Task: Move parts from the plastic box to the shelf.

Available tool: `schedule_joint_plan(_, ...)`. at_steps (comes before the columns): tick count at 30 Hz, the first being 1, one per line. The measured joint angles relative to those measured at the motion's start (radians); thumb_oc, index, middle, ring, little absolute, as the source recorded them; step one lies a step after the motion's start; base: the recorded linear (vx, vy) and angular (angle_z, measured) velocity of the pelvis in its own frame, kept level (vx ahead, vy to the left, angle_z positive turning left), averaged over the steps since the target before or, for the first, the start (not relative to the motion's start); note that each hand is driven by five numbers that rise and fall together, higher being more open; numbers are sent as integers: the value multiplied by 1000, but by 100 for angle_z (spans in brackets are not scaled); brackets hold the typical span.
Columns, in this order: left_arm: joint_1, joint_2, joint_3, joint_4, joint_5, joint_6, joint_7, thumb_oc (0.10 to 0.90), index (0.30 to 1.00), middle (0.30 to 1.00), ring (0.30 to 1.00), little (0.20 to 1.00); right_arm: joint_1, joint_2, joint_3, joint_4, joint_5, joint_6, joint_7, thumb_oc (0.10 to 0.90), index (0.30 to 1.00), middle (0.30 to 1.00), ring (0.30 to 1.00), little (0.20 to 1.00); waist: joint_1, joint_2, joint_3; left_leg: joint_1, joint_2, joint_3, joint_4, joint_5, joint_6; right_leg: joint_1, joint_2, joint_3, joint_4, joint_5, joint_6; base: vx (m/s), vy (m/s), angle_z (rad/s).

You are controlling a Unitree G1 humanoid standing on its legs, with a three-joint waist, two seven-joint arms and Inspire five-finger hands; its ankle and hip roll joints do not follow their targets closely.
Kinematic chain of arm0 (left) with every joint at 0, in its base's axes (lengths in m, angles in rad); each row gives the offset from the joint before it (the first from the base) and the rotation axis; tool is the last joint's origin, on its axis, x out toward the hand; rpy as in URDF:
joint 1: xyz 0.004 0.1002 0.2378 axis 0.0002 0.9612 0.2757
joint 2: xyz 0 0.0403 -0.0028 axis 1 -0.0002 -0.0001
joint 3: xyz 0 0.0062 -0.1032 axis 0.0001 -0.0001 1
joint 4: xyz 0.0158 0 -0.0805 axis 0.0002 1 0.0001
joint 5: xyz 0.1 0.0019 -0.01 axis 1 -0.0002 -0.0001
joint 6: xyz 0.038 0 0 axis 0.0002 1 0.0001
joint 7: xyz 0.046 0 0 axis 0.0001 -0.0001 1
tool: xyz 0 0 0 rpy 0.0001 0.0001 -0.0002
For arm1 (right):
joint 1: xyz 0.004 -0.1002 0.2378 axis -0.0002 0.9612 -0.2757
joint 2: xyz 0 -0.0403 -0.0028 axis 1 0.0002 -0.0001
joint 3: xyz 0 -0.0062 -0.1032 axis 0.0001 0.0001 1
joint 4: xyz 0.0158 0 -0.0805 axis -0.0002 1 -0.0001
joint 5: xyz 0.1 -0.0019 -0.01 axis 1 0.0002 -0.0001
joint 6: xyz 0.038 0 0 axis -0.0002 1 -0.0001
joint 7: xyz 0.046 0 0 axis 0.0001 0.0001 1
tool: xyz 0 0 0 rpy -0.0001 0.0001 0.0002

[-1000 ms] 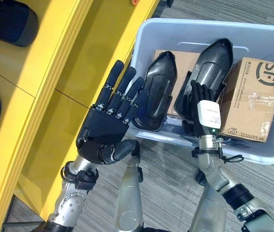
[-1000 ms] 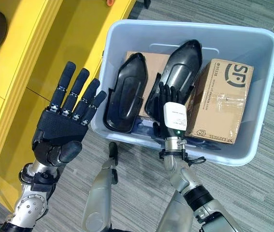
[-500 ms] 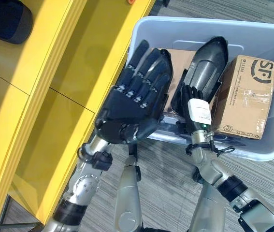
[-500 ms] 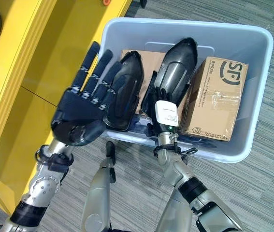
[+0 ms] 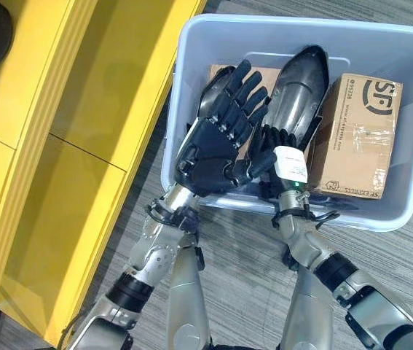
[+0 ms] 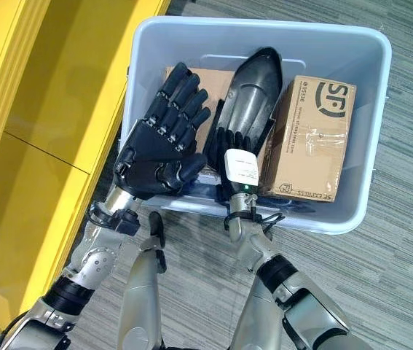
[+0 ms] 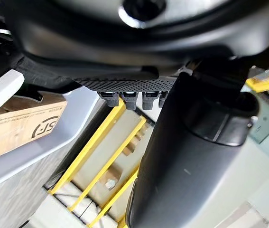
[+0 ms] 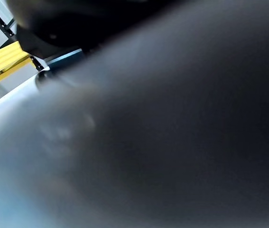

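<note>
Plastic box (image 5: 410, 211): 1 printed carton (image 5: 358, 135), 2 black parts. L hand (image 5: 217, 142) fingers straight over left part (image 7: 186, 166); R hand (image 5: 282, 157) open at right part (image 5: 297, 84).

Plastic box (image 6: 370, 131): pale grey-blue, on grey carpet just beside the yellow shelf (image 6: 53, 109).
Left hand (image 6: 159, 149): fingers straight, spread flat over the box's left half, covering what lies beneath.
Right hand (image 6: 229, 149): at the lower end of a dark glossy part (image 6: 253, 84); its fingers seem open on it, though partly hidden.
Cardboard carton (image 6: 309, 138): fills the box's right side, touching the part.
</note>
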Motion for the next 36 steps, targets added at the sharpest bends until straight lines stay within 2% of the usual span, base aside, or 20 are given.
schedule_joint_plan(10, -12, 0, -2, 14, 2, -21, 32, 900, 1000, 1000, 1000, 1000, -21, 9, 6, 18, 21, -3, -34, 900, 1000, 1000, 1000, 1000, -1, -21, 0, -31, 0, -2, 16, 0, 2, -23, 3, 6, -8, 14, 3, 0, 0, 0)
schedule_joint_plan(18, -47, 0, -13, 33, 1, -31, 32, 900, 1000, 1000, 1000, 1000, -39, 26, 8, 48, 38, -5, -51, 900, 1000, 1000, 1000, 1000, -7, -23, 0, -44, 0, -2, 21, 0, 2, -25, 5, 6, -29, 28, 8, 0, 0, 0)
schedule_joint_plan(19, -47, 0, -13, 33, 1, -39, 32, 900, 1000, 1000, 1000, 1000, -44, 26, 11, 48, 47, -4, -50, 761, 805, 805, 805, 805, -8, -23, 0, -45, 0, -2, 21, 0, 2, -25, 6, 7, -32, 30, 8, 0, 0, 0)
schedule_joint_plan(20, -47, 0, -13, 33, 1, -42, 32, 900, 1000, 1000, 1000, 1000, -47, 26, 15, 48, 55, -4, -51, 408, 311, 311, 311, 311, -10, -23, 0, -45, 0, -2, 21, 0, 2, -25, 6, 7, -33, 31, 9, 78, 11, -1)
schedule_joint_plan(23, -47, 0, -13, 40, 1, -44, 32, 900, 1000, 1000, 1000, 1000, -55, 37, 13, 46, 135, -13, -77, 400, 300, 300, 300, 300, -20, -28, 0, -41, -1, 0, 22, -1, 0, -21, 6, 10, -34, 36, 10, 28, 0, -1)
schedule_joint_plan(25, -53, 1, -11, 54, 1, -48, 33, 900, 1000, 1000, 1000, 1000, -88, 44, 11, 51, 210, -39, -88, 400, 300, 300, 300, 300, -35, -47, -2, -37, 0, 3, 26, -9, -2, -22, 6, 15, -33, 34, 11, 35, 2, -6)
schedule_joint_plan(30, -63, 0, -31, 69, 1, -48, 33, 900, 1000, 1000, 1000, 1000, -113, 44, 2, 91, 238, -75, -123, 400, 300, 300, 300, 300, -33, -50, -2, -34, 0, 4, 29, -8, -1, -20, 6, 16, -33, 38, 7, 2, 5, -1)
schedule_joint_plan(36, -69, 0, -31, 69, -1, -48, 33, 900, 1000, 1000, 1000, 1000, -130, 19, -3, 110, 232, -83, -126, 400, 300, 300, 300, 300, -26, -50, -2, -31, -1, 3, 28, -7, 0, -18, 7, 16, -37, 37, 10, -2, -11, 0)
